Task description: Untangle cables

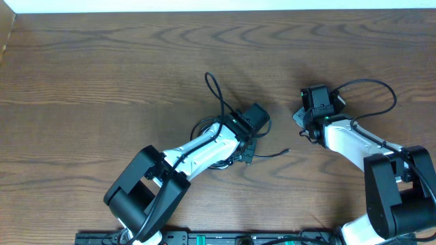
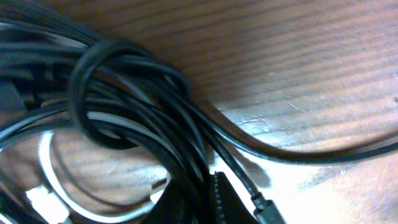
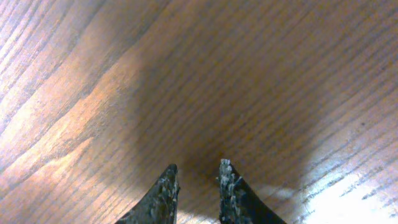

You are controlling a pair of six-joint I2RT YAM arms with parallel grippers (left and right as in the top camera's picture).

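Observation:
The cables (image 1: 216, 136) lie tangled at the table's centre, with a plug end (image 1: 286, 151) trailing right. In the left wrist view several black cables form a knot (image 2: 112, 93) over a white cable (image 2: 50, 168). A black strand (image 2: 298, 152) runs off to the right. My left gripper (image 1: 246, 146) (image 2: 199, 193) is shut on black strands of the bundle. My right gripper (image 1: 313, 102) (image 3: 198, 169) hovers over bare wood to the right of the tangle. Its fingers stand a narrow gap apart with nothing between them.
The wooden table (image 1: 102, 68) stretches wide to the left and back. A thick black cord (image 1: 381, 88) arcs from the right arm at the right side. The arm bases stand along the front edge (image 1: 204, 238).

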